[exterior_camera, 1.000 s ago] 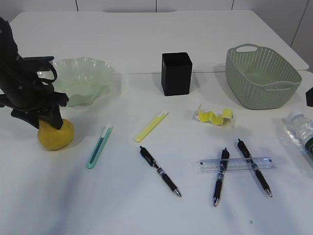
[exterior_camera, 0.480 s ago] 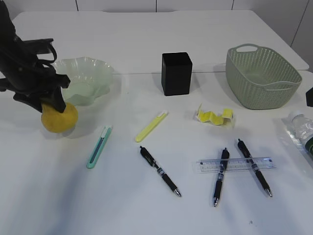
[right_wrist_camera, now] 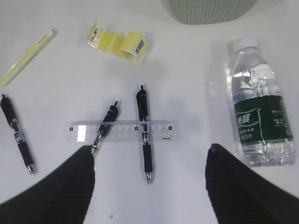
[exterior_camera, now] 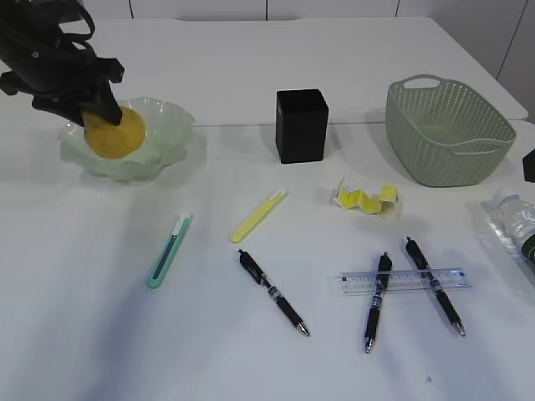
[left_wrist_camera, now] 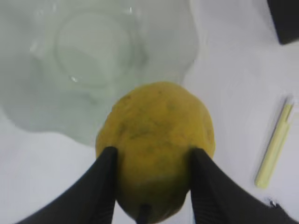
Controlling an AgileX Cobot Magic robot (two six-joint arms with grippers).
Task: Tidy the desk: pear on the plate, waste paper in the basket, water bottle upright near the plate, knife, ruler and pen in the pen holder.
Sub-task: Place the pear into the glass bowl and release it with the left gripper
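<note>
The near desk [exterior_camera: 125,351] lies bare in front of the knives and pens. Between the plate [exterior_camera: 171,138] and the holder [exterior_camera: 302,125] runs an open lane. The ruler [exterior_camera: 401,281] is crossed by two pens [exterior_camera: 378,301], hindering a flat grasp. The paper [exterior_camera: 365,198] lies apart from the basket [exterior_camera: 447,129].

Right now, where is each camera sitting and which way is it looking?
Exterior: in front of the desk, slanting down; shows the left gripper holding the pear over the plate.
Left wrist: on the left arm, looking down at the same pear.
Right wrist: above the ruler and water bottle, right gripper open.
</note>
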